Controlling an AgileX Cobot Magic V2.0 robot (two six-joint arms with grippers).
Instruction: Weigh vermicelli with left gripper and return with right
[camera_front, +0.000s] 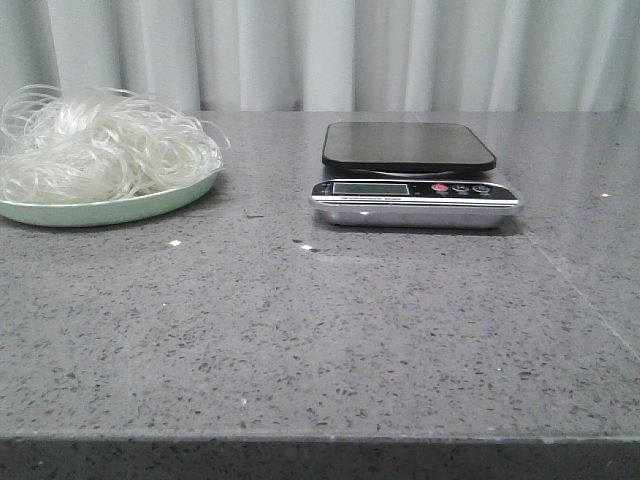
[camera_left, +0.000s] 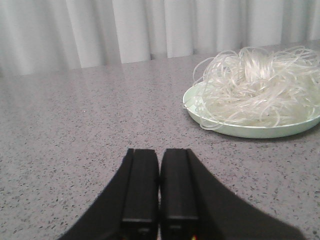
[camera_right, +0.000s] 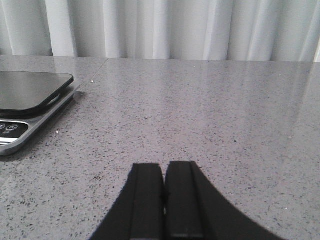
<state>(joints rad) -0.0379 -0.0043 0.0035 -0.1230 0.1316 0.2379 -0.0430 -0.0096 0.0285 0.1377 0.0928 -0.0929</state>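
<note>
Vermicelli (camera_front: 95, 140) heaped on green plate (camera_front: 120, 210), front view, 9 o'clock of the scale (camera_front: 412, 175); platform bare. Left wrist view: left gripper (camera_left: 159, 192) pressed closed, empty, low over table (camera_left: 75, 125); noodles at 1 o'clock. Right wrist view: right gripper (camera_right: 164, 197) closed, empty; scale at 10 o'clock.

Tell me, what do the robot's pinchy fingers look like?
Both grippers look alike. The left gripper has two flat, black, matte fingers shaped like slim rectangular blocks, widening into a dark base. Tiny red and yellow specks show near that base, too small to identify. The right gripper has the same plain black blocky fingers. No cables or arm parts appear in any view.
</note>
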